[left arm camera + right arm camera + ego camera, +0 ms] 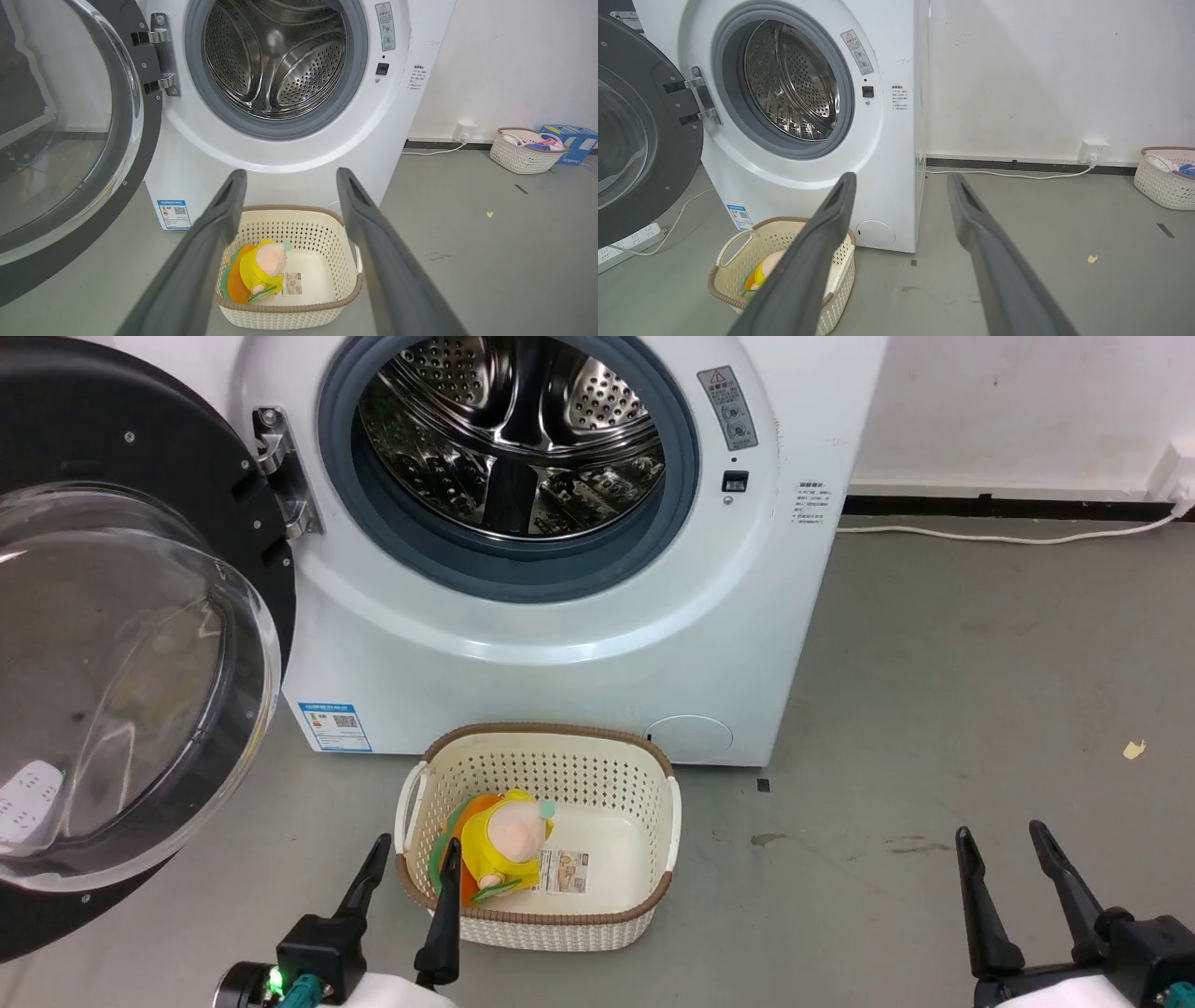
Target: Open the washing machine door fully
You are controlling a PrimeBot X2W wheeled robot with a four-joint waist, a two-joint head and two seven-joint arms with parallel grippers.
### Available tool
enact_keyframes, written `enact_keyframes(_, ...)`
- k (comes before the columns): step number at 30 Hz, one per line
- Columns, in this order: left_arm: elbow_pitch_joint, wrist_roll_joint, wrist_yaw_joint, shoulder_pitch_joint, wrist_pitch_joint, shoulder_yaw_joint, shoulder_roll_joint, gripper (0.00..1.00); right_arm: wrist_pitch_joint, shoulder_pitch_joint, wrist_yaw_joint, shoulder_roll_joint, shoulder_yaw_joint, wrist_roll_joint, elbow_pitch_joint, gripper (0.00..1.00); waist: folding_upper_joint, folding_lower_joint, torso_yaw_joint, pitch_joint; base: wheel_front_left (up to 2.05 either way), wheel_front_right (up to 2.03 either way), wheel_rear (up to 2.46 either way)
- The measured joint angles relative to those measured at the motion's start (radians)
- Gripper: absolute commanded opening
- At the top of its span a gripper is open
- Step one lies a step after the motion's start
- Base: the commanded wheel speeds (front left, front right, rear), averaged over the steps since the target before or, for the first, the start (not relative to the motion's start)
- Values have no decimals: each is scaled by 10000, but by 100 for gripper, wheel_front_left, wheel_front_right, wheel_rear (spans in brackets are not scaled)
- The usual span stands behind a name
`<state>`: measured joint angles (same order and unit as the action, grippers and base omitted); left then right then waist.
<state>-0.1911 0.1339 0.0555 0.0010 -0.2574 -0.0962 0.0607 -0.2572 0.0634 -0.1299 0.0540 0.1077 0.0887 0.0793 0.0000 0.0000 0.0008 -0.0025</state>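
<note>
The white washing machine (560,653) (289,154) (887,154) stands ahead with its steel drum (513,429) exposed inside a grey seal. Its glossy black washing machine door (121,653) (70,140) (640,130) with the clear glass bowl is swung wide to the left on a metal hinge (285,471). My left gripper (411,861) (289,179) is open, low in front of the cream basket and holding nothing. My right gripper (1004,842) (901,184) is open over the floor at the lower right, well apart from the door.
A cream perforated basket (560,756) holding a yellow and orange plush toy (499,845) sits on the grey floor before the machine. A white cable (1008,534) runs along the wall. A second basket (525,149) and a blue box (572,142) stand far right. A power strip (630,238) lies left.
</note>
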Motion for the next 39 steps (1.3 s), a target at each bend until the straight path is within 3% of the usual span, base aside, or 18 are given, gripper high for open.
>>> enact_keyframes(13, 343, 4, -104, -5, 0, 119, -73, 100, 0, -10, 0, 0, -98, 27, 59, 100, 0, 0, 55, 6, 0, 0, 0)
enact_keyframes(14, 387, 6, -115, -5, 0, 134, -73, 0, 0, -10, 0, 0, -107, 27, 59, 0, 0, 0, 61, 8, 0, 0, 0)
enact_keyframes(39, 579, -173, -128, -6, 383, 211, -82, 0, 366, -19, 0, 4, -242, -84, -8, 0, 0, -1, 53, 12, 0, 0, 0)
